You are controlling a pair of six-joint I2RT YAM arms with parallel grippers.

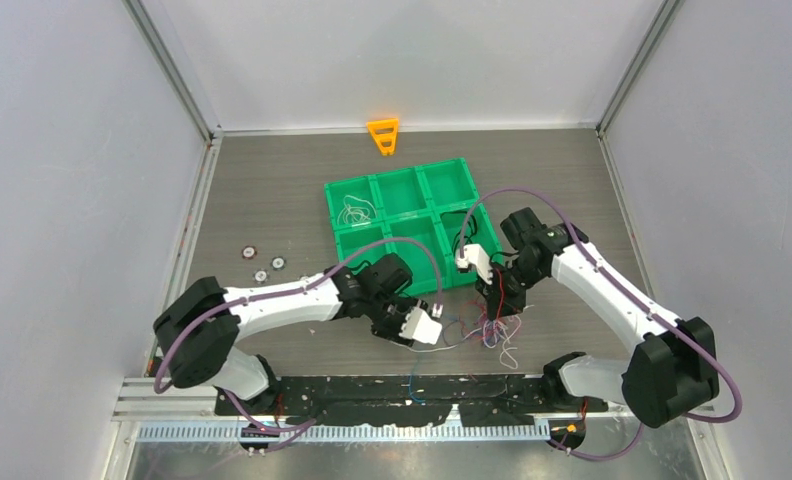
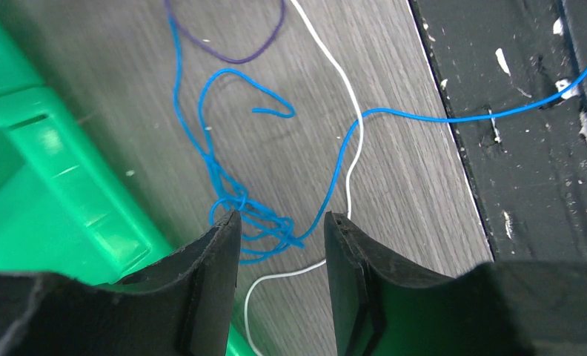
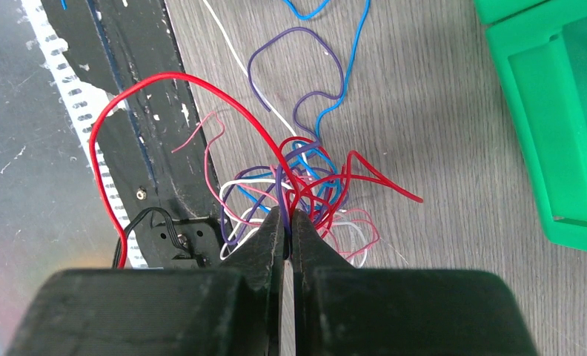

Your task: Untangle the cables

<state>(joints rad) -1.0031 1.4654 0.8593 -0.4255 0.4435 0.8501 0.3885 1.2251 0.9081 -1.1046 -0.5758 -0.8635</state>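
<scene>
Nearest you, along the black base plate that carries both arms, a loose end of the thin blue wire trails over the plate's edge; over the table, a long red wire arches up from the right gripper's tips. Just beyond, on the grey wood-grain table, sits the tangle of thin cables, a knot of red, purple, blue, pink and white strands between the two grippers and closer to the right one. Your right gripper has its jaws pressed together on that tangle, with red and purple strands running straight into the tips. Your left gripper is low over the table with its jaws apart – a small knot of the blue wire lies in the gap, and a thin white wire crosses beside the right-hand finger; neither jaw is clamped on anything. A purple wire loops on the table a little further out. Beyond both grippers stands the green plastic tray with six compartments – its near edge is just beside the left gripper. The far-left compartment holds a coil of white wire. To the left of the tray, well apart from the cables, lie four small round silver discs. Farthest off, near the back wall, stands a small orange plastic piece.
</scene>
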